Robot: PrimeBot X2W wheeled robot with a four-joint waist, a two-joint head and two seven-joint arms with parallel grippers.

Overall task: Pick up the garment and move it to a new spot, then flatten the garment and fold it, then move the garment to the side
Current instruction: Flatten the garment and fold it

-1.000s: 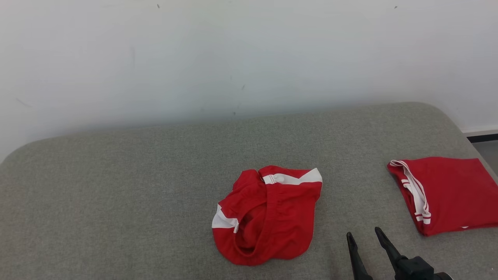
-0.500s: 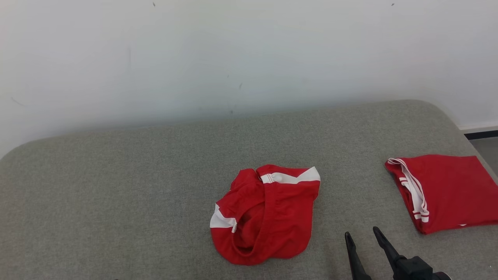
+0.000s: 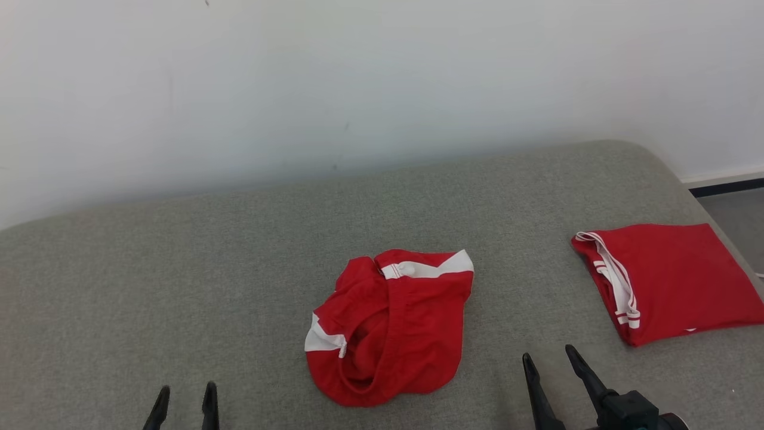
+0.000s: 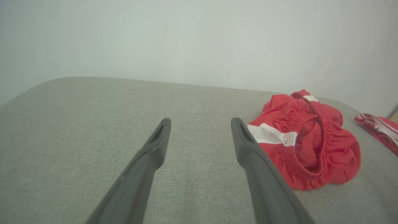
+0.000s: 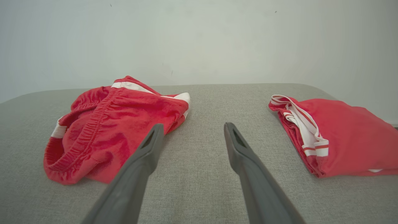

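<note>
A grey upholstered surface [image 3: 179, 269] runs back to a plain white wall [image 3: 358, 89]. At its near edge the left gripper [image 3: 187, 388] and the right gripper [image 3: 548, 353] both have their fingers spread wide, holding nothing and clear of any cloth. Between them and a little farther in, the crumpled red garment [image 3: 391, 328] with white bands lies in a heap, its elastic waistband gaping. Well apart, by the surface's right edge, lies a folded red garment [image 3: 674, 280].
</note>
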